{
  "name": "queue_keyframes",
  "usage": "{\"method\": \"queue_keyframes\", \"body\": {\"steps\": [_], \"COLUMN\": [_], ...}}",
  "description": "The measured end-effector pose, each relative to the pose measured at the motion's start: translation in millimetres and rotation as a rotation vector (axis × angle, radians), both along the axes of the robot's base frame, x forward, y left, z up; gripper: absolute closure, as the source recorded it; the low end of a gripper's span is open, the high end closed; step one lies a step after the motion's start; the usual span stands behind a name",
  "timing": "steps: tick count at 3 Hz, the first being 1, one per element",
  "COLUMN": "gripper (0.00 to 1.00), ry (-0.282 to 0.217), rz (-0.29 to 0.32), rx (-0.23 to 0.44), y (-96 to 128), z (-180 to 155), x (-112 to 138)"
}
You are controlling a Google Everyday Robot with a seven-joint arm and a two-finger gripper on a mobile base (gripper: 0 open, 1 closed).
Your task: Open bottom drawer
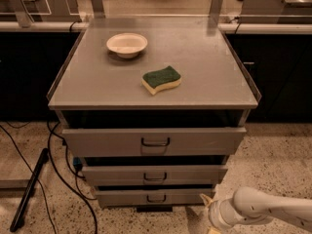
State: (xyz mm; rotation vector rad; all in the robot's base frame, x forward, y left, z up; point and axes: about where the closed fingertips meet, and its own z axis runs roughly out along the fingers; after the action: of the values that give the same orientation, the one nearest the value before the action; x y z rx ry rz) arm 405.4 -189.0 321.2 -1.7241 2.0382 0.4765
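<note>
The bottom drawer (155,197) is the narrowest and lowest of three grey metal fronts on the cabinet, with a small dark loop handle (156,198) at its centre. It stands slightly out from the cabinet, as do the two drawers above it. My gripper (208,207) is at the end of the white arm (263,209) coming in from the lower right. It sits low, just right of the bottom drawer's right end and well to the right of the handle. Part of it is cut off by the bottom of the view.
The middle drawer (155,175) and top drawer (154,141) sit above. On the cabinet top (204,67) lie a green and yellow sponge (161,79) and a white bowl (127,44). Black cables (58,169) and a dark bar (29,191) lie on the speckled floor at left.
</note>
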Motion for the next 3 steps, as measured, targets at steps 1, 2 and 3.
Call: {"method": "queue_keyframes", "body": {"steps": [1, 2, 3], "gripper": [0.00, 0.00, 0.00], "ry": [-0.006, -0.006, -0.063], "rz": [-0.013, -0.013, -0.025], "rx": [0.060, 0.061, 0.087], "y": [8.2, 8.3, 8.4], "z": [-49.4, -49.7, -65.2], "x": [-5.5, -5.6, 3.8]}}
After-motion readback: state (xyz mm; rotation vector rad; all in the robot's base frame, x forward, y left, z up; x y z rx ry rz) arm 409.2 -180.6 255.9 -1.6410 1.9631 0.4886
